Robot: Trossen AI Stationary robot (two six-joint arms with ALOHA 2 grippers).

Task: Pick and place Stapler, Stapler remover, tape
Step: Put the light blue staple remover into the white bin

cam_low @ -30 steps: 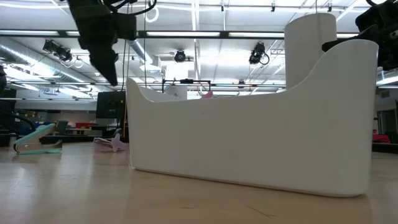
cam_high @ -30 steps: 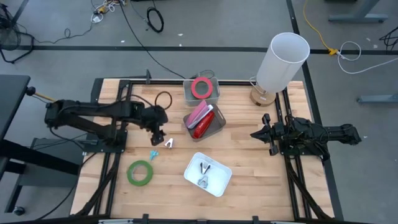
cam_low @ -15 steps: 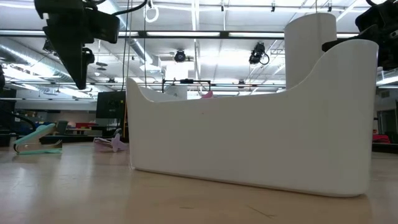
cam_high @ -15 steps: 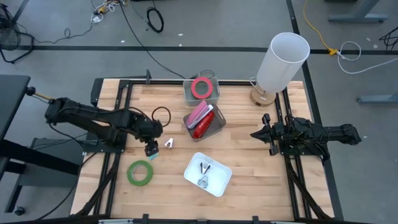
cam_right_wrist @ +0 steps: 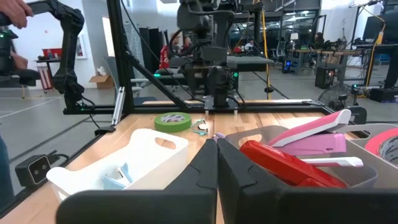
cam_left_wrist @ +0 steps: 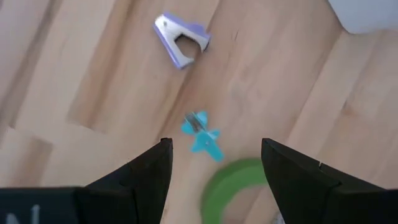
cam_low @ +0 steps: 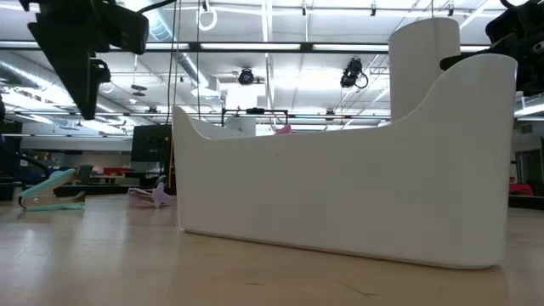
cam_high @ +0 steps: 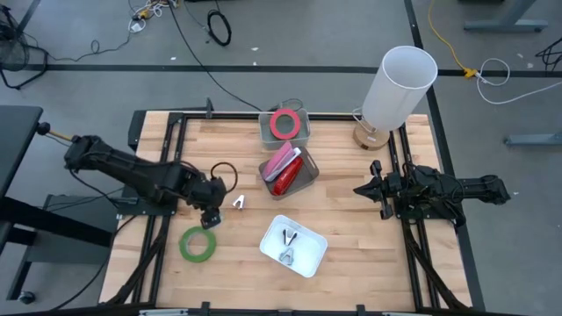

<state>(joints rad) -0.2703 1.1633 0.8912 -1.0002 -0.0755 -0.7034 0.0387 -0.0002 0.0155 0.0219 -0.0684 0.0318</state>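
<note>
My left gripper hangs open above the table's left half, pointing steeply down. Its fingers stand apart over a small teal staple remover, which lies flat on the wood and touches neither finger. A lilac staple remover lies just beyond it, and a green tape roll lies flat nearer the front edge. A red-pink tape roll sits in a far bin. A pink and a red stapler lie in a grey plastic bin. My right gripper rests shut and level at the table's right side.
A white tray holding staple removers stands near the front centre and fills most of the low view. A white lamp stands at the far right corner. Bare wood lies between the tray and the right arm.
My left gripper has swung toward the table's near-left, from beside the lilac staple remover to above the teal one, turning about its wrist and staying open. Nothing on the table has moved.
</note>
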